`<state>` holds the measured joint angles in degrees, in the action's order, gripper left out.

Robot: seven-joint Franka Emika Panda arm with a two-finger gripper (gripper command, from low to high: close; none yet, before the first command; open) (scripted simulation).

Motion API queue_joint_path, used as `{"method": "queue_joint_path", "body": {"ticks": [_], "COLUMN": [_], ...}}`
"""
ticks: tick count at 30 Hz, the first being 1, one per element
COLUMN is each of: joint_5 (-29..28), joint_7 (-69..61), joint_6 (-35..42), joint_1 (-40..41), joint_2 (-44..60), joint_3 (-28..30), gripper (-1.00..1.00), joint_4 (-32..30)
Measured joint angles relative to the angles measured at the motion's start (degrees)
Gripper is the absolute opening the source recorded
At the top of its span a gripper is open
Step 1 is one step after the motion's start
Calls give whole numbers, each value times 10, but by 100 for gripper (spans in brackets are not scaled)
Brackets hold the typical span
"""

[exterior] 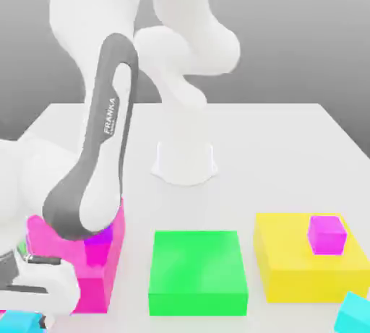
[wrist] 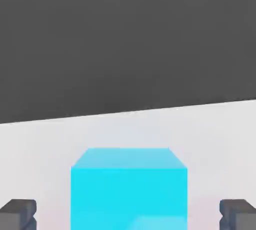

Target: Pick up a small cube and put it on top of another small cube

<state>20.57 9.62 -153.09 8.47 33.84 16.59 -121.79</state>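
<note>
The small cyan cube [wrist: 129,189] rests on the white table between my gripper's [wrist: 127,215] two dark fingertips [wrist: 18,214], with a visible gap on each side, so the gripper stands open around it. In the exterior view the gripper [exterior: 27,316] is down at the table's front corner on the exterior view's left, and a bit of the cyan cube [exterior: 16,321] shows under the hand. The small violet-purple cube [exterior: 98,240] sits on the flat magenta block [exterior: 101,281], mostly hidden behind my forearm.
A flat green block [exterior: 196,272] lies in the middle front. A flat yellow block [exterior: 303,274] on the exterior view's right carries a small magenta cube [exterior: 327,234]. Another cyan piece [exterior: 354,313] sits at the front corner on that side. The arm's white base [exterior: 185,158] stands behind.
</note>
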Motion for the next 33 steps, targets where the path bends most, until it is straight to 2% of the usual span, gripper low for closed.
{"method": "queue_joint_path", "body": {"ticks": [5, 10, 14, 18, 22, 27, 31, 33], "joint_5": [1, -32, -31, -53, -103, -191, -265, -276], "joint_7": [-1, 21, 66, 136, 227, 359, 468, 510], "joint_6": [-1, 63, 95, 118, 135, 155, 174, 172], "joint_1": [1, -24, -40, -54, -63, -51, -16, -3], "joint_2": [2, -82, -149, -225, -307, -415, -500, -523], "joint_3": [-1, 29, 41, 51, 57, 41, 4, -7], "gripper": [-100, -100, -100, -100, -100, -100, -100, -100], "joint_4": [1, -18, -60, -111, -165, -233, -286, -316]}}
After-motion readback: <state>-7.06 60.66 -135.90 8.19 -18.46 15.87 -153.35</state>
